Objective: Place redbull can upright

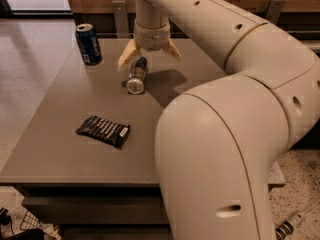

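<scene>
The redbull can (137, 75) lies on its side on the grey table (60, 144), its shiny silver end facing the camera. My gripper (149, 56) hangs right above the can's far end with its two cream fingers spread wide, one finger (128, 56) to the can's left and the other to its right. The fingers do not hold the can.
A wider blue Pepsi can (88, 44) stands upright at the table's far left corner. A dark snack bar wrapper (103, 131) lies near the front left. My large arm covers the table's right side.
</scene>
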You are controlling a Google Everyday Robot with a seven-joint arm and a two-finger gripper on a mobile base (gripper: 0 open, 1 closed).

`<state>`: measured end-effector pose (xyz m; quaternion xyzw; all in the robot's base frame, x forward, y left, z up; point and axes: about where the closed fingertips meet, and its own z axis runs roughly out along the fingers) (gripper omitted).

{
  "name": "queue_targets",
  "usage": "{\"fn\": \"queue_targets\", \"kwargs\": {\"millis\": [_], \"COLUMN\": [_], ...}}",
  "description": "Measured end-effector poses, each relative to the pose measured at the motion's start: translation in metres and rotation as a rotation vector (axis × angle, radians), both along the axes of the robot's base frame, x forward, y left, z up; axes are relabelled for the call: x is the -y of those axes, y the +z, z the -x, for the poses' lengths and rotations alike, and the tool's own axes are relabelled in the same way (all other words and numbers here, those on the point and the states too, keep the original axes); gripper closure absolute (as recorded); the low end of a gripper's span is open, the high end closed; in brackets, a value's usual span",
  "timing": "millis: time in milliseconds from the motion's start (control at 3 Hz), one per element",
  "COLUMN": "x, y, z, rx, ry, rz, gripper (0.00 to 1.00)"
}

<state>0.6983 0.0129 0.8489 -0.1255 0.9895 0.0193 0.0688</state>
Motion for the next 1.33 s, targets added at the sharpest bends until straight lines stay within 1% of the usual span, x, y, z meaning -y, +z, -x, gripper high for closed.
{"fn": "queue_targets", "kwargs": {"millis": [333, 667, 1000, 1333], "x": [-0.015, -0.02, -0.017, -0.02], "y": [-0.008, -0.019, -0.025, -0.028], "z": [-0.004, -0.003, -0.004, -0.01], "rx": [-0.019, -0.042, -0.049, -0.045], "ry": [0.018, 0.003, -0.046, -0.066], "rz": [-0.032, -0.057, -0.058, -0.052], "gripper": [0.0, 0.0, 0.03, 0.26]}}
